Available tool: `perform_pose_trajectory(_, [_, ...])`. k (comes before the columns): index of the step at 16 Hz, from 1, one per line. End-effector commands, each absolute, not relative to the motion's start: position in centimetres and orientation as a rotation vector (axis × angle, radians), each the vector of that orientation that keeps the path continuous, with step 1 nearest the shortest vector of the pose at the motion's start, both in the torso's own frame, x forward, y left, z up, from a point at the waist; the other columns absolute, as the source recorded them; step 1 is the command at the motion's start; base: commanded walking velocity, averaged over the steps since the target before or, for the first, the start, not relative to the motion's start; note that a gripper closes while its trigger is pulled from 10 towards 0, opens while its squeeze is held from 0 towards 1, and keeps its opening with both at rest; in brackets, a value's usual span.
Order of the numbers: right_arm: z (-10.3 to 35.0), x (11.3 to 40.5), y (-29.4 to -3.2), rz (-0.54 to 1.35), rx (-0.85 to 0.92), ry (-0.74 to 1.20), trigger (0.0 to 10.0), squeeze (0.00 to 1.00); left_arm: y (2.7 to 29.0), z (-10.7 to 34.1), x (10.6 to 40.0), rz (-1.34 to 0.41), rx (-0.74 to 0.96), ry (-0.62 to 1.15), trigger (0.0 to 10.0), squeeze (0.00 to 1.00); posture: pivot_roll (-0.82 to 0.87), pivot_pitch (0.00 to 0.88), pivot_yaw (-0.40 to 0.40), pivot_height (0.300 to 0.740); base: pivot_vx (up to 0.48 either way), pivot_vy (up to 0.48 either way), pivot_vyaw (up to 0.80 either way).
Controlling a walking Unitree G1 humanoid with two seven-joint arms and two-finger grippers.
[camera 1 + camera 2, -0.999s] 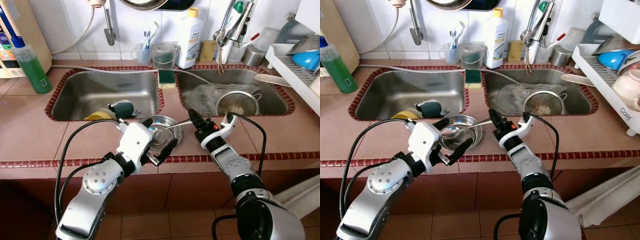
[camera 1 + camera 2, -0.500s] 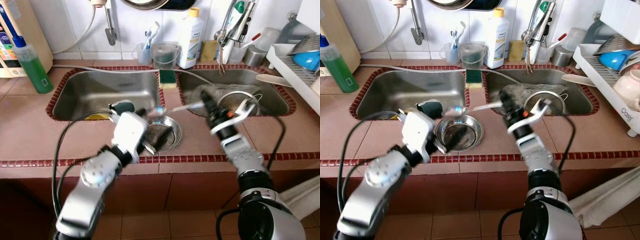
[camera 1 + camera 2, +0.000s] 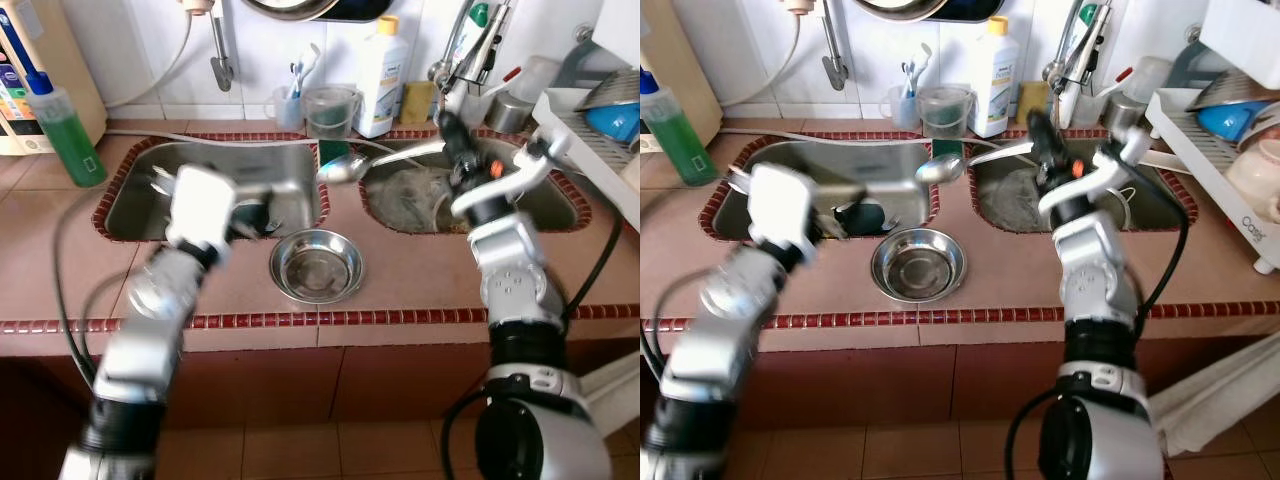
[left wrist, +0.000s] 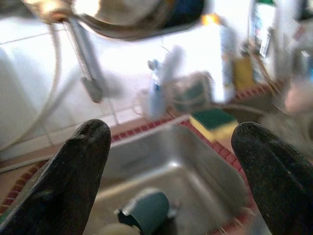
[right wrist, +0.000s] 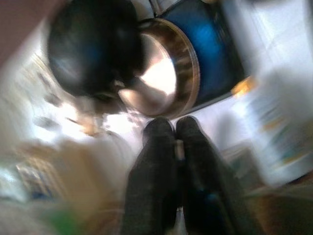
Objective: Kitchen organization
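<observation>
Right end effector [image 3: 447, 132] grips spoon [image 3: 375, 160], horizontal, bowl pointing left.

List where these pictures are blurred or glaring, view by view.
Left eye view: the left arm is motion-smeared, while the steel bowl and the spoon in the right claw stay fairly sharp. Left wrist view: the left claw fingers are crisp, the tiled wall behind is washed out by glare. Right wrist view: nearly everything is smeared; the shut fingers are soft too.
</observation>
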State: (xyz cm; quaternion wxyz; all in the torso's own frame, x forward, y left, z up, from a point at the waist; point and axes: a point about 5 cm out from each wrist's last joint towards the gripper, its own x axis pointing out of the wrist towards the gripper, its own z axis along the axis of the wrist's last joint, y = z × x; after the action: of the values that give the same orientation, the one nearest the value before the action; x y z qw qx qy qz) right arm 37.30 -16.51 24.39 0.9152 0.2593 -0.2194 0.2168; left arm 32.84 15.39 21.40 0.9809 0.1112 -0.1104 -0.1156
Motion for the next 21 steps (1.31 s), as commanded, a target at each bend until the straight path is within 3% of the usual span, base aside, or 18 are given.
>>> perform_pose_trajectory(1, [26.1, 37.2, -16.2, 0.415, 0.402, -0.501, 10.0, 0.0, 16.0, 22.0, 33.2, -0.224, 0.164, -0.23, 10.0, 0.0, -0.1, 0.011, -0.009, 0.74, 0.0, 0.0, 0.0])
perform_pose_trajectory(2, [26.4, 37.1, -16.1, 0.39, 0.321, -0.509, 10.0, 0.0, 16.4, 22.2, 33.2, -0.224, 0.088, -0.228, 10.0, 0.0, -0.1, 0.008, -0.006, 0.74, 0.0, 0.0, 0.0])
perform_pose_trajectory(10, [23.6, 35.7, -15.0, 0.268, 0.107, -0.433, 10.0, 0.0, 17.1, 19.9, 33.1, -0.146, 0.045, -0.172, 10.0, 0.0, -0.11, 0.012, -0.007, 0.74, 0.0, 0.0, 0.0])
perform_pose_trajectory(21, [21.3, 34.8, -14.8, 0.238, 0.0, -0.361, 10.0, 0.0, 16.7, 19.2, 32.5, -0.182, 0.021, -0.162, 10.0, 0.0, -0.11, 0.024, -0.015, 0.74, 0.0, 0.381, 0.0])
